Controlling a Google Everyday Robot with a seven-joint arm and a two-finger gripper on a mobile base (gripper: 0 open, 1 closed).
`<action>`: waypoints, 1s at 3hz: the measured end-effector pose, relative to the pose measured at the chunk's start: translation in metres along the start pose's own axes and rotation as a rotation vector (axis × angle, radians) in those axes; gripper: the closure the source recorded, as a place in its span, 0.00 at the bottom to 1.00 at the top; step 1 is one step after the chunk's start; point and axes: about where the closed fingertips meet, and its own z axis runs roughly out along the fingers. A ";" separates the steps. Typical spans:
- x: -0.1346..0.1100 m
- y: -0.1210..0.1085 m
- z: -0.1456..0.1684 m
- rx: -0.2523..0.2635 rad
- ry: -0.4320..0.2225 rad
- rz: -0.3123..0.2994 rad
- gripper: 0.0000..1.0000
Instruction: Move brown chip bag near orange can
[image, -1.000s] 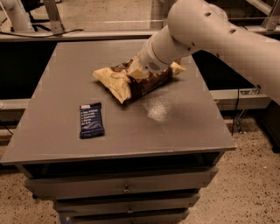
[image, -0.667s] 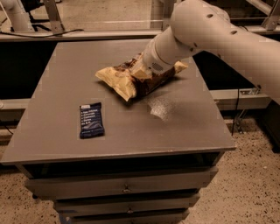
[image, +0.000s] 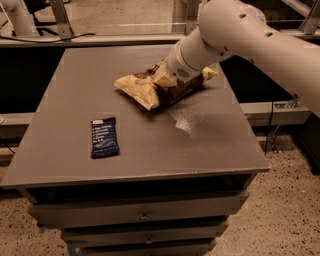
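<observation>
The brown chip bag (image: 142, 87) lies on the grey table (image: 150, 150) toward its far right, with a dark brown middle and pale yellow ends. My white arm reaches in from the upper right. Its gripper (image: 172, 75) is down on the middle of the bag and mostly hidden behind the wrist. The bag's left end sticks out to the left of the wrist, and its right end (image: 207, 74) shows under the arm. The orange can is not in view.
A small flat dark blue bar wrapper (image: 104, 137) lies on the table's front left. A shiny patch (image: 185, 120) marks the tabletop in front of the bag. Drawers (image: 145, 216) sit under the table. Metal frames stand behind.
The arm and the chip bag have shifted slightly to the right and toward the far edge of the table. The blue wrapper has not moved.
</observation>
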 end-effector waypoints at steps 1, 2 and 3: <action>-0.010 -0.005 -0.009 0.020 -0.033 -0.004 0.61; -0.019 -0.008 -0.020 0.039 -0.059 -0.010 0.36; -0.023 -0.012 -0.033 0.062 -0.101 -0.001 0.13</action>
